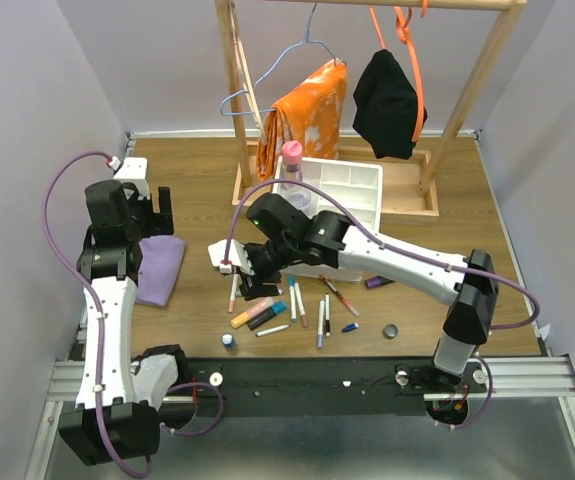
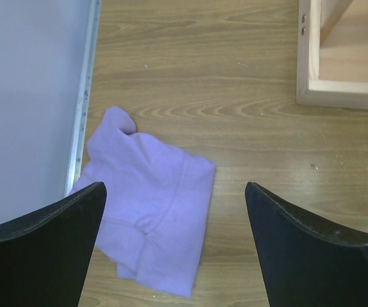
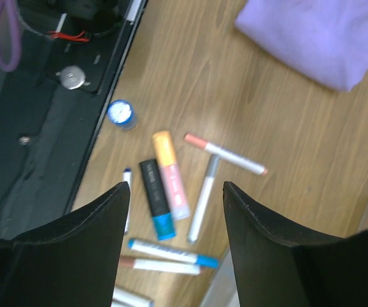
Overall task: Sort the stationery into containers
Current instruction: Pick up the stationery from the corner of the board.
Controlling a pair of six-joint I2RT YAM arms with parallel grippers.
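Several pens and markers [image 1: 292, 308] lie scattered on the wooden table in front of the white divided tray [image 1: 352, 185]. A pink-capped bottle [image 1: 292, 158] stands at the tray's left corner. My right gripper [image 1: 250, 287] hovers open and empty over the left end of the scatter. In the right wrist view the gripper [image 3: 175, 187] sits above an orange-pink marker [image 3: 172, 174], a black marker with a blue end [image 3: 155, 195] and a white pen [image 3: 201, 199]. A blue-capped bottle [image 3: 121, 113] stands near the table's front edge. My left gripper [image 1: 163, 208] is open and empty over the purple cloth.
The purple cloth [image 2: 152, 211] lies at the table's left side by the wall. The wooden clothes-rack base [image 2: 340, 70] stands behind the tray, with orange and black garments hanging above. A purple marker [image 1: 377, 283] and a dark round cap [image 1: 391, 330] lie further right.
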